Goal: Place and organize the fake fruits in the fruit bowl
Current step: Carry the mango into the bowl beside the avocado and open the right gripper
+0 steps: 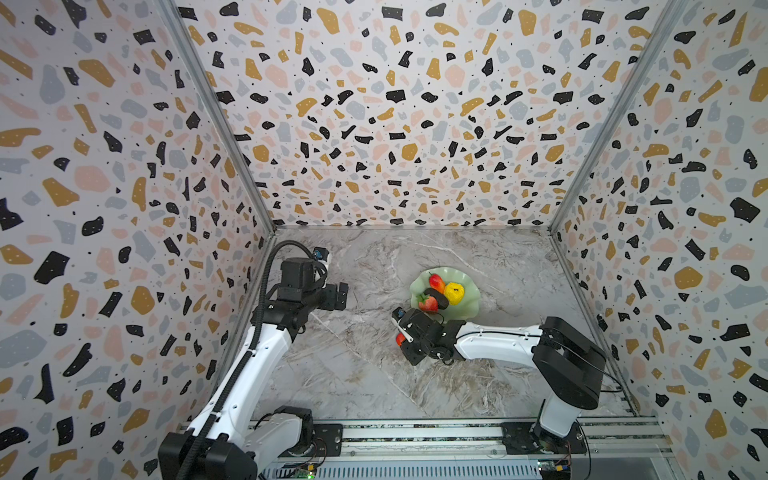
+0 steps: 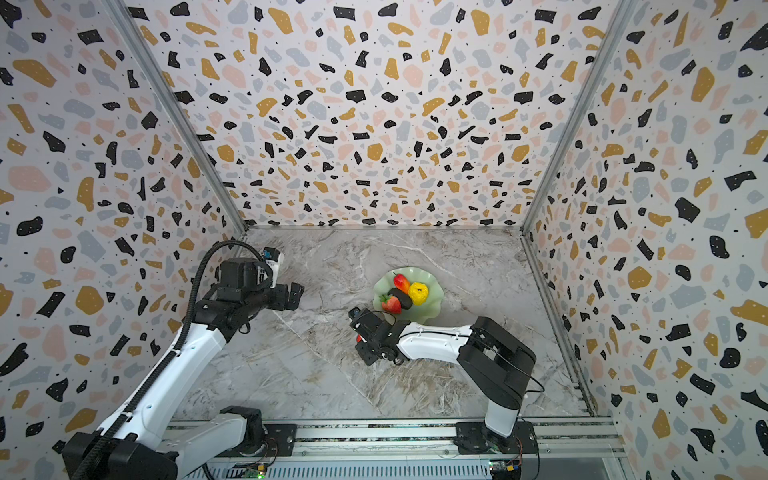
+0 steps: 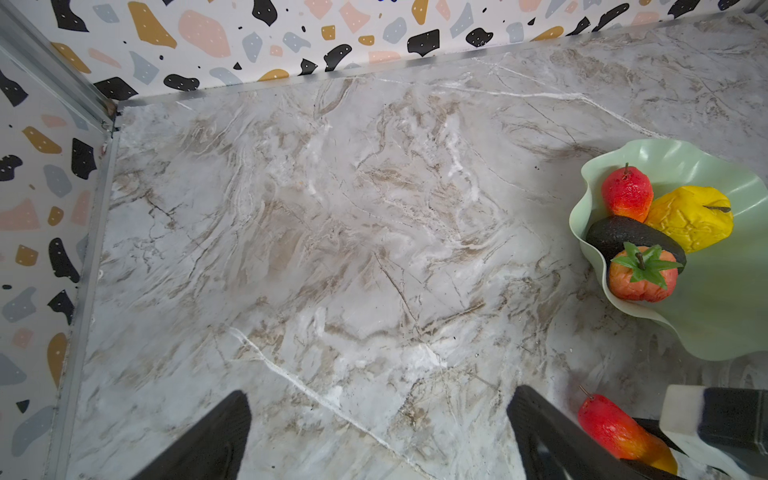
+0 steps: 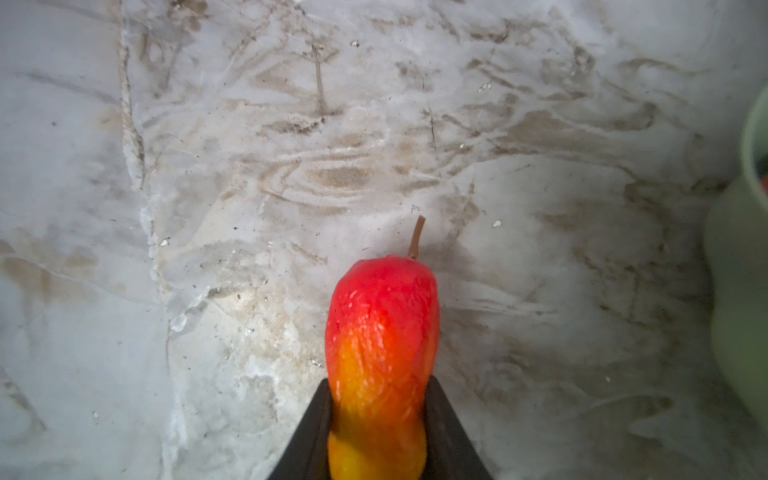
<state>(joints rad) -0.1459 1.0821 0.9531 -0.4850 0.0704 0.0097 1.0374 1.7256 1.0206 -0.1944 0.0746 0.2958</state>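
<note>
The right tool is closed on the yellow end of one red-to-yellow fruit, which is down at the bench, just beside the fruit bowl. Most of the glossy body sticks out beyond the jaws, so I think it can turn or slip during a lift. The bowl side nearest this arm already holds the strawberry and the dark oval fruit. A low entry may hit the wavy rim or push them out. The right arm reaches low, forearm almost level, wrist before the bowl. The left tool hangs open and empty on a raised, bent arm, well apart from the bowl.
</note>
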